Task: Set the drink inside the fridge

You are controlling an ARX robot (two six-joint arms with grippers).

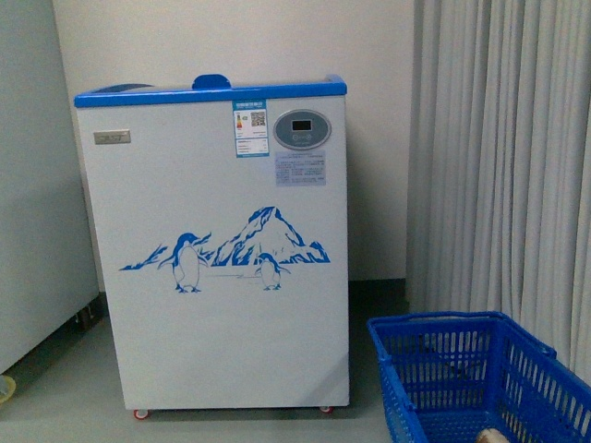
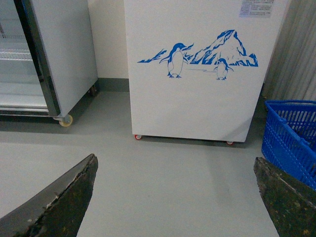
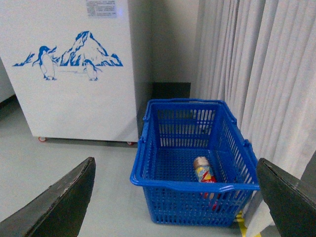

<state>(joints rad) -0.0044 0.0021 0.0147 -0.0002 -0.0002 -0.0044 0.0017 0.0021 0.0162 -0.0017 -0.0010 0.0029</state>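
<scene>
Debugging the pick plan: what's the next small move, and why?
Probably drive forward, closer to the fridge and the blue basket: both are still out of reach, and the drink lies on its side on the basket floor.

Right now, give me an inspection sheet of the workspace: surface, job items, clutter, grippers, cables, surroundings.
Surface: grey floor, smooth, no spills seen.
Job's things: drink lying on its side inside the blue basket; fridge upright on small castors, its top visible from the overhead view.
Clutter: nothing seen.
Grippers: left gripper open, holding nothing, facing the fridge; right gripper open, holding nothing, facing the basket.
Cables: nothing seen.
Surroundings: white cabinet on castors left of the fridge; grey curtain on the right, beside the basket; plain wall behind.
</scene>
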